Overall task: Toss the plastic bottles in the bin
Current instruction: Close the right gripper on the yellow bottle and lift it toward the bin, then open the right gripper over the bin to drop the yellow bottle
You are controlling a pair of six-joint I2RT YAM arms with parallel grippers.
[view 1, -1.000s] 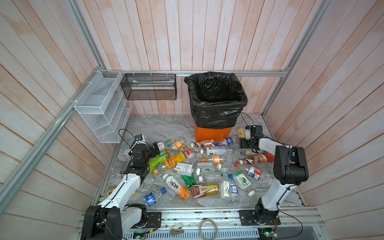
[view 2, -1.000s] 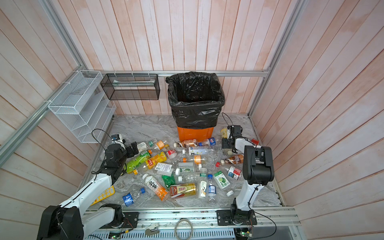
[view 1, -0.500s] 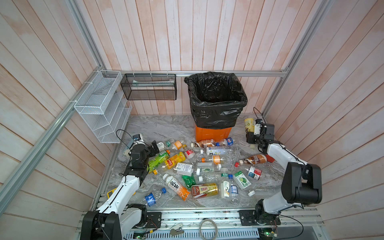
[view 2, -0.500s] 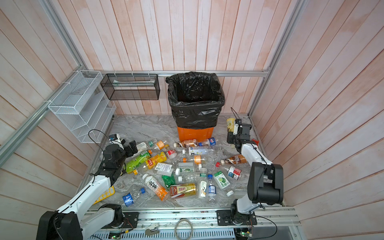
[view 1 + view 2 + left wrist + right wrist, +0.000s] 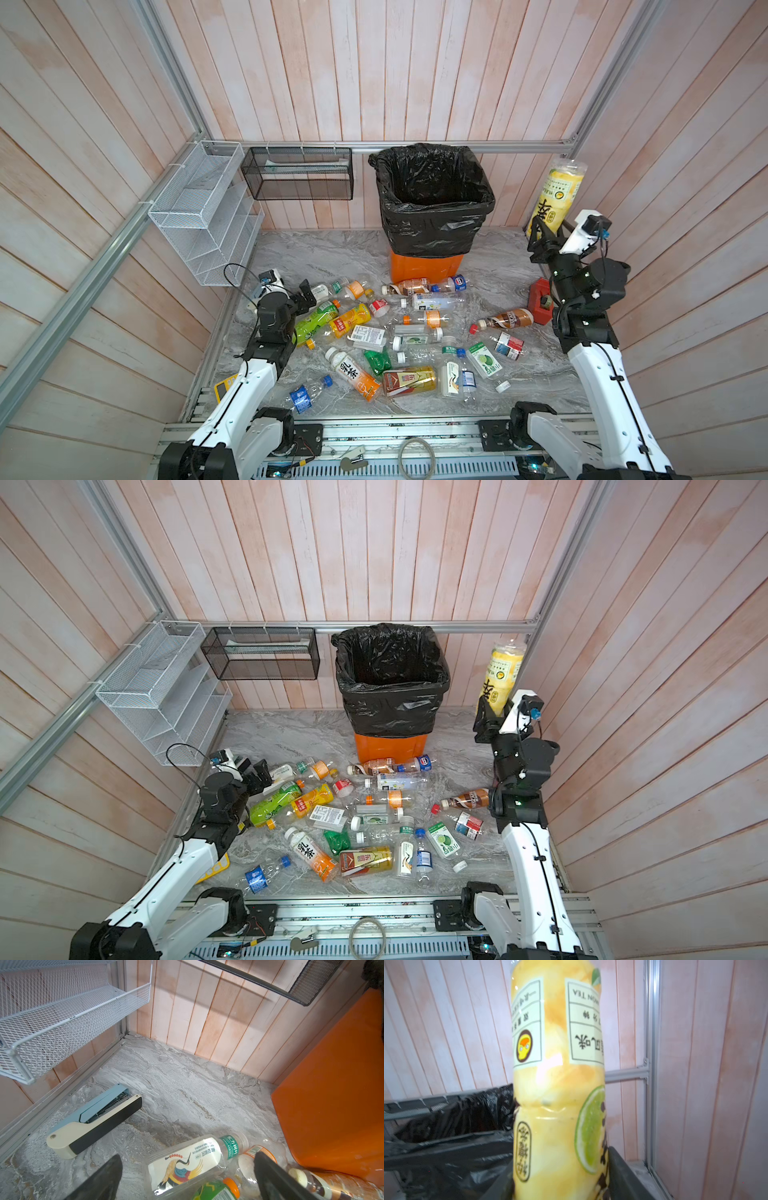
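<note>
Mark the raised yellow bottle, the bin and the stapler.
yellow bottle [image 5: 555,196]: in a top view, label.
bin [image 5: 426,268]: in a top view, orange wall.
stapler [image 5: 106,1126]: left wrist view, black base.

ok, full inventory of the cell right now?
bin: one, orange, black bag, back wall
plastic bottles: roughly twenty, mixed labels, floor before bin
yellow-label bottle: one, yellow, raised right of bin
mesh basket: one, black, back wall
mesh rack: one, white, left wall
stapler: one, blue-cream, floor below rack
tape dispenser: one, red, floor right
calculator: one, yellow, front-left floor edge
left gripper: open, low over left bottles
right gripper: shut on yellow-label bottle
</note>
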